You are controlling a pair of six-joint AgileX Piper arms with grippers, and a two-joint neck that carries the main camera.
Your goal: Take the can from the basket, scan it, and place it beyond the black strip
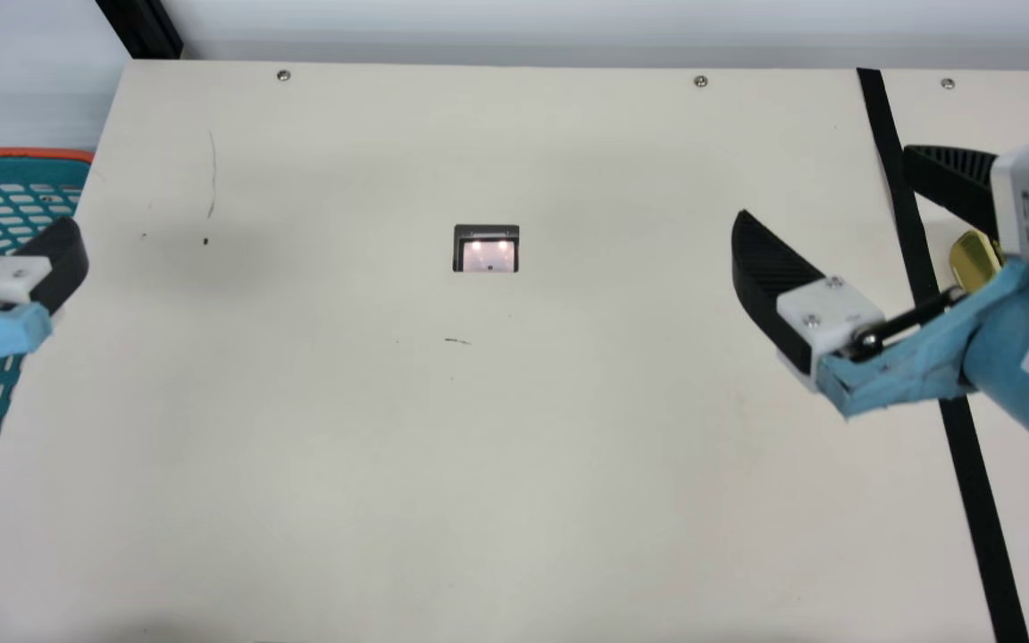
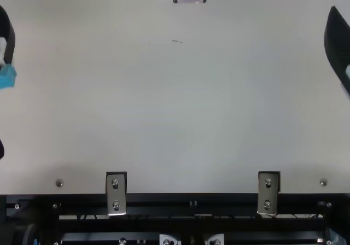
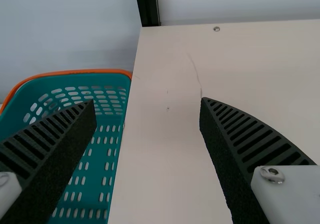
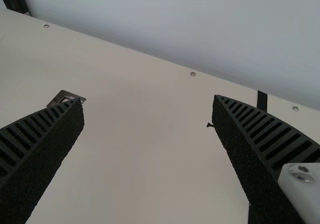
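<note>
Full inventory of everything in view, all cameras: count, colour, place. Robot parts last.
basket: 1, teal with orange rim, beside the table's left edge
gold object: 1, past the strip, partly behind the right arm; probably the can
black strip: 1, black, across the table's right side
scanner window: 1, pinkish in dark frame, set in the tabletop
table: 1, cream, centre
marks: several, dark, on the tabletop
screws: 4 along the far table edge, main view; more at the near side
brackets: 2, silver, near table edge
rails: several, black, below that edge
post: 1, black, far left corner
wall: 1, pale, behind
left gripper: 1, black fingers, by the basket
right gripper: 1, black fingers, near the strip
</note>
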